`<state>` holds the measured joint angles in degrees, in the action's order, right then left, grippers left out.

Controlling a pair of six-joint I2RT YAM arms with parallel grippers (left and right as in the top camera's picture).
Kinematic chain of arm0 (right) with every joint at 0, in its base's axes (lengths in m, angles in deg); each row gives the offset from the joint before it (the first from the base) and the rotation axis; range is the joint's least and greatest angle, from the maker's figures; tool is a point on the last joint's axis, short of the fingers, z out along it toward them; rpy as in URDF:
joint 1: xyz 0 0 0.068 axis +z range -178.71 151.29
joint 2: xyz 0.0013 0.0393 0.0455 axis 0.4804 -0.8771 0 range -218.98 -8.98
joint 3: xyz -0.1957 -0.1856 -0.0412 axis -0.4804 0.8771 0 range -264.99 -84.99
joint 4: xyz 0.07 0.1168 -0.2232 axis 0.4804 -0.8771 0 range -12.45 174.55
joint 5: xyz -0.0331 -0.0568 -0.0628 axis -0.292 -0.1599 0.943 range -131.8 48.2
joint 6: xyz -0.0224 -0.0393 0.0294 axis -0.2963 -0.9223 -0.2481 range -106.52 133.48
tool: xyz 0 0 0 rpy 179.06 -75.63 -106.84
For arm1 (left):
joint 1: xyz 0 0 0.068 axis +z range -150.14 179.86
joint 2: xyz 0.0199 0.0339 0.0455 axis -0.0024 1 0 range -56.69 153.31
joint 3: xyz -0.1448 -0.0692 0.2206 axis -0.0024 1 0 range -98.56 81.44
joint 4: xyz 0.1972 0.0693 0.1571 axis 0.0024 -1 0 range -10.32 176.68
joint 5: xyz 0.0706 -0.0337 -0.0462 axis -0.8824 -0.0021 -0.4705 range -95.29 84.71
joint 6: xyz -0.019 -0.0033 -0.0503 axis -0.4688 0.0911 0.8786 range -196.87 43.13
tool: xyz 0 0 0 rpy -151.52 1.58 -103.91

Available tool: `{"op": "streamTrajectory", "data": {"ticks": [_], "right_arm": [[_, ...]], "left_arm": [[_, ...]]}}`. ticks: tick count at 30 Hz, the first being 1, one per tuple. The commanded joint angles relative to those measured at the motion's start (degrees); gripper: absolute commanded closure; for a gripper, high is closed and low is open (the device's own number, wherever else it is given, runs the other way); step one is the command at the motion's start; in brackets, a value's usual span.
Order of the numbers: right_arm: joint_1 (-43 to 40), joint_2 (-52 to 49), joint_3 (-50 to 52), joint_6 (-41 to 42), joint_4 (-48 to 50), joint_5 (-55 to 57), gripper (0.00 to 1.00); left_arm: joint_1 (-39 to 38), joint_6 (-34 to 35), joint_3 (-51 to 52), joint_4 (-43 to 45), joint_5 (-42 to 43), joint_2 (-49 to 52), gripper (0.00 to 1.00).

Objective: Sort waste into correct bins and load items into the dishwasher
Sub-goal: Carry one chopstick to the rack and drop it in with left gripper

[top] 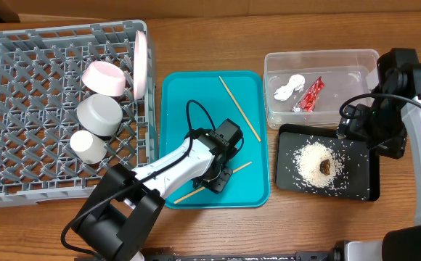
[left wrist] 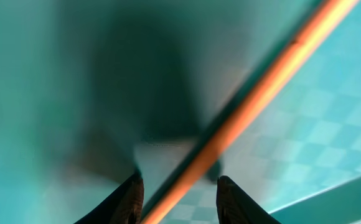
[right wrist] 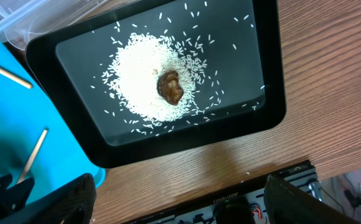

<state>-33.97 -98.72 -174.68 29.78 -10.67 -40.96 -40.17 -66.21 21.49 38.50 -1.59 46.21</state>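
Left gripper [left wrist: 177, 190]: fingers apart, straddling the lower chopstick [left wrist: 261, 93], not clamped; wrist view blurred. That chopstick lies near the 6 o'clock rim of the teal tray [top: 170, 130], its middle hidden under the arm from overhead. Bare tray floor lies at 9 o'clock. The second chopstick [top: 239, 109] lies toward 2 o'clock, well apart. Right gripper [right wrist: 180, 200]: spread wide, empty, above the black tray [right wrist: 274, 93] holding rice [right wrist: 143, 87] and a brown lump [right wrist: 171, 87].

Teal against black, there!
Large teal plastic serving tray [top: 185, 98] shows faint checks; flat black rectangular tray [top: 363, 187] is speckled with white rice grains [top: 311, 163] round a brown food lump [top: 326, 166].
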Motion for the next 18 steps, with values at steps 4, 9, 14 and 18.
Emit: {"op": "streamTrajectory", "data": {"ticks": [4, 9, 14, 18], "right_arm": [[-0.1, 1.1, -1.2, 0.2, 0.1, -0.1, 0.12], [-0.1, 1.1, -1.2, 0.2, 0.1, -0.1, 0.12], [-0.1, 1.1, -1.2, 0.2, -0.1, -0.1, 0.12], [-0.1, 1.1, -1.2, 0.2, -0.1, -0.1, 0.12]], "left_arm": [[-0.1, 2.7, 0.6, 0.2, -2.2, 0.9, 0.71], [-0.1, 3.4, 0.7, 0.0, -0.4, 0.9, 0.77], [-0.2, 4.7, 2.0, 0.5, -0.5, 0.9, 0.83], [-0.2, 4.6, 2.8, 0.7, -0.5, 0.9, 0.95]]}}
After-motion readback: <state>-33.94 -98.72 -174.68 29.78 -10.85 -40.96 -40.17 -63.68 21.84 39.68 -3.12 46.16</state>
